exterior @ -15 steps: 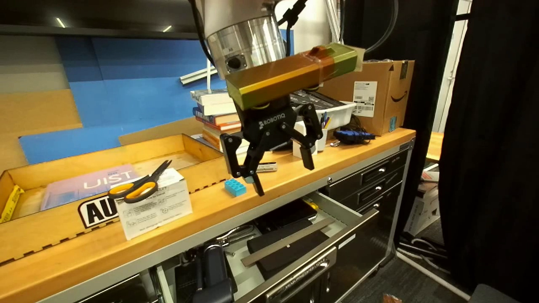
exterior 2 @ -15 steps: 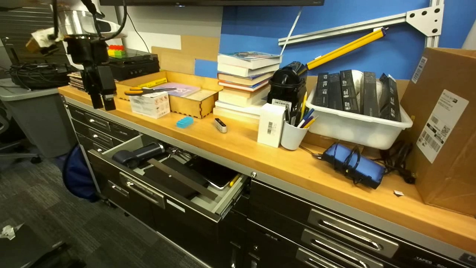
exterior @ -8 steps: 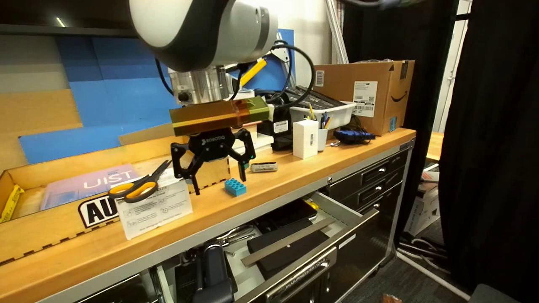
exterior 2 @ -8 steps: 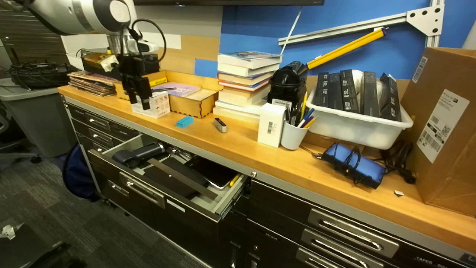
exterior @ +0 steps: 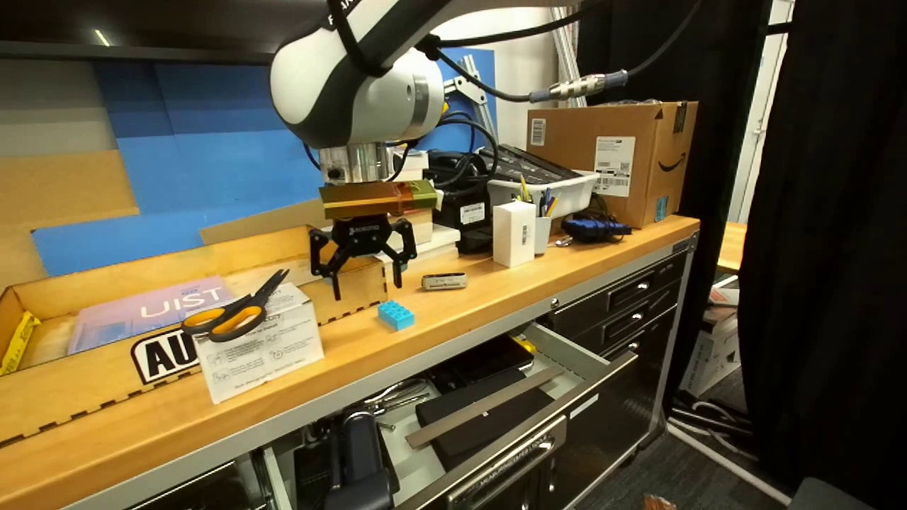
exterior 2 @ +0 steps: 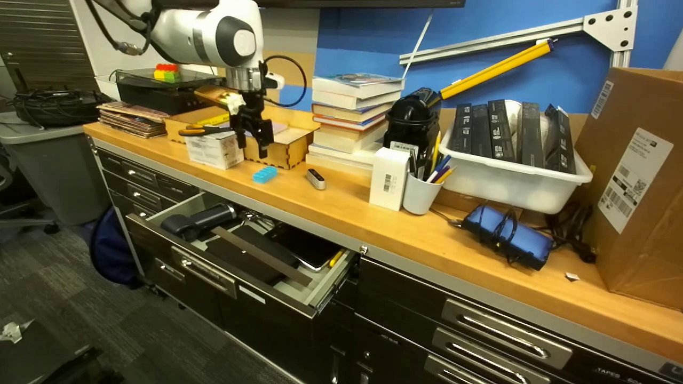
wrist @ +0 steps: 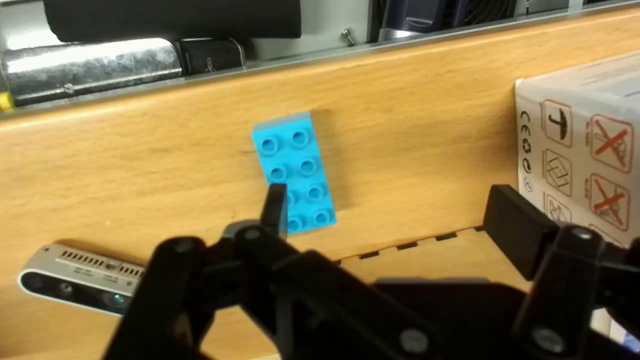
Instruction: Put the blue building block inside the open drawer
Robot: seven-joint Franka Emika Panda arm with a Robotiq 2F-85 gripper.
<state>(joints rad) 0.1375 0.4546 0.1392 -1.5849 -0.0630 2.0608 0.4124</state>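
Observation:
The blue building block (exterior: 395, 316) is light blue with several studs and lies studs-up on the wooden counter. It also shows in an exterior view (exterior 2: 265, 174) and in the wrist view (wrist: 295, 160), where one finger covers its lower left corner. My gripper (exterior: 368, 289) is open and empty, above the counter and a little to the wall side of the block, apart from it. It also shows in an exterior view (exterior 2: 252, 149) and in the wrist view (wrist: 395, 215). The open drawer (exterior: 524, 429) is pulled out below the counter edge, also in an exterior view (exterior 2: 267, 288).
A white box (exterior: 266, 347) with scissors (exterior: 234, 316) on top stands close to the gripper. A wooden tray (exterior 2: 277, 152) and stacked books (exterior 2: 347, 122) stand behind. A small silver camera (exterior 2: 316, 180) lies near the block. The drawer holds tools and dark flat items.
The arm has swung in over the counter, bringing the gripper close to the block and farther toward the wall. The gripper stays open. The block and the drawer have not moved.

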